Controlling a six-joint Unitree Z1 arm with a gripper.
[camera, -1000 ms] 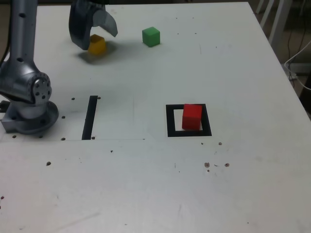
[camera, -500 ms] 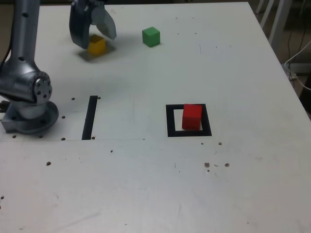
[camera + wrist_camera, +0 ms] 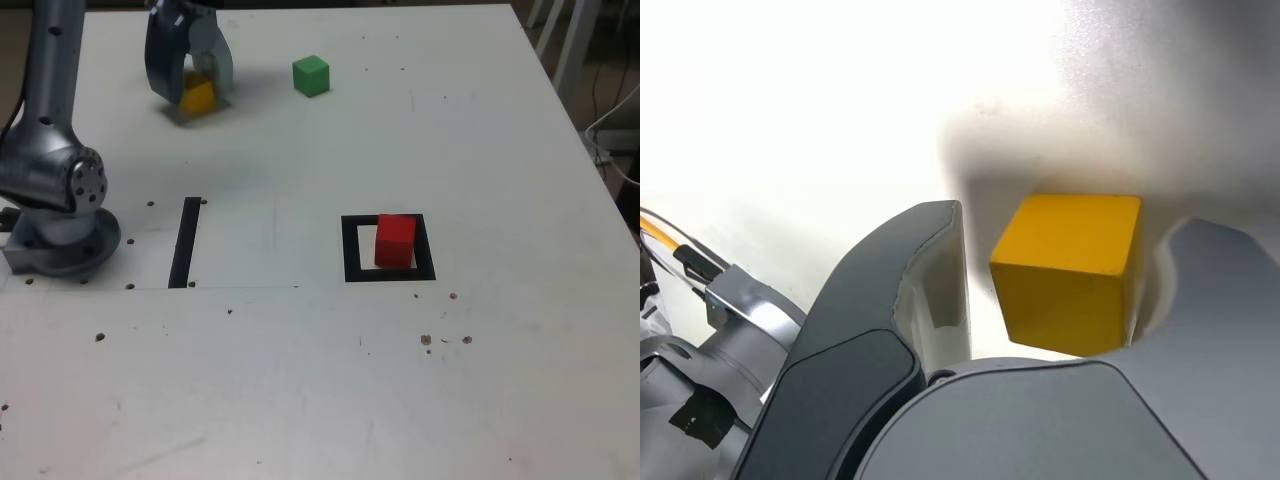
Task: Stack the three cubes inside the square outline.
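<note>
yellow cube (image 3: 1065,280) sits between the gripper's (image 3: 1065,275) jaws, which have narrowed yet remain parted, so the second pick looks near

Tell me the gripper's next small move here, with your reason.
Probably keep closing the gripper on the yellow cube before any lift. In the wrist view the cube sits between the two fingers, with a visible gap on one side, so it does not look gripped yet. The red cube already stands in the square outline, apparently awaiting the next cube.
</note>
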